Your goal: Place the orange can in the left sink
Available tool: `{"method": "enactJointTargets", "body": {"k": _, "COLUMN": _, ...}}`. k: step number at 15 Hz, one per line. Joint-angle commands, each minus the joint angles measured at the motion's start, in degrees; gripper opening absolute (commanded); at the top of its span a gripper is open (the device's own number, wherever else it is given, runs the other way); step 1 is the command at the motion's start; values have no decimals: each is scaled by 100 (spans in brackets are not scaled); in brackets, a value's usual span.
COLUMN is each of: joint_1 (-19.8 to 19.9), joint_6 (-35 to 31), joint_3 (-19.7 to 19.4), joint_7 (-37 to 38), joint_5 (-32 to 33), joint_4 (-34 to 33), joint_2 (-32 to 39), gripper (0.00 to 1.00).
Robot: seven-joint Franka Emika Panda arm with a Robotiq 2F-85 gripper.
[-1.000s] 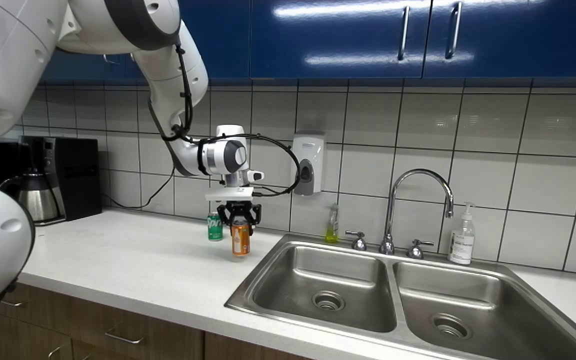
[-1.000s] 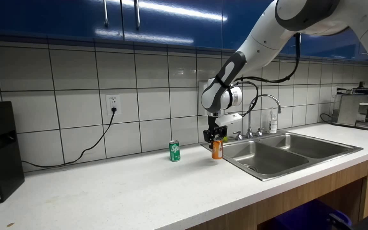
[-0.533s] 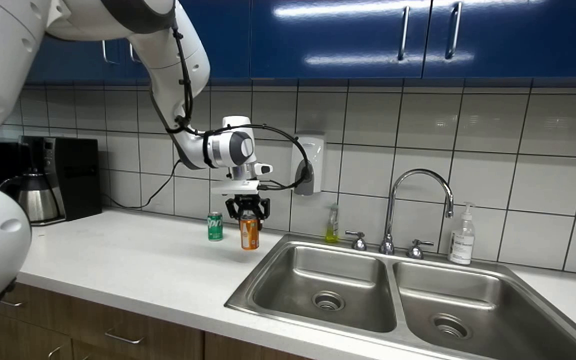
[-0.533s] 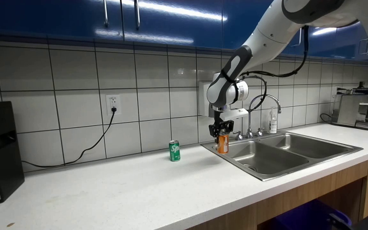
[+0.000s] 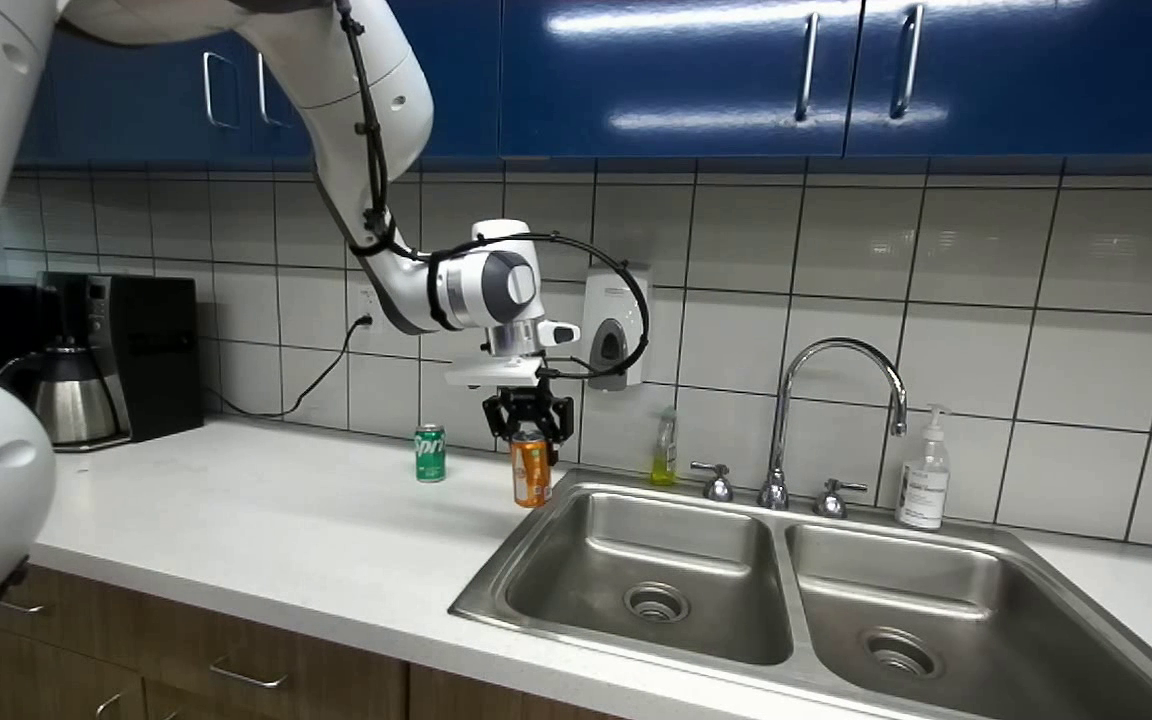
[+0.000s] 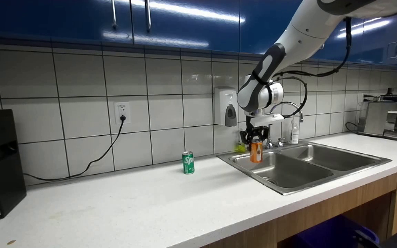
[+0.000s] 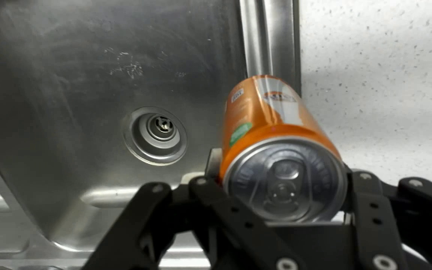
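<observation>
Presently, the orange can [image 5: 532, 470] is hanging nearly upright below the gripper [image 5: 533, 447], which is clamping its upper end from 2 sides. It is appearing over or near the counter-side rim [image 7: 280, 41] of the left sink [image 5: 596, 570], the drain [image 5: 656, 602] lying farther inward, so inward travel is probably being called for before lowering.

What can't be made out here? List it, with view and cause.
Orange can: wrist view, base hidden behind its own body; lid lettering blurred.
Left sink: in an exterior view, near rim hides part of its drain.
Black coffee maker: cut off by left edge, in an exterior view.
</observation>
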State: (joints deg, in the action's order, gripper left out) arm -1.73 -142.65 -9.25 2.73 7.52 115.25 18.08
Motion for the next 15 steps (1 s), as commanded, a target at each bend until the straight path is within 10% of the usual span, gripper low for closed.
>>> {"method": "enactJointTargets", "body": {"k": 1, "joint_1": 161, "joint_6": 30, "joint_3": -99, "joint_7": 400, "joint_5": 262, "joint_4": 377, "joint_2": -409, "gripper": 38}}
{"method": "enactJointTargets", "body": {"k": 15, "joint_1": 633, "joint_6": -159, "joint_3": -448, "joint_7": 793, "joint_5": 270, "joint_4": 716, "joint_2": -415, "gripper": 38}}
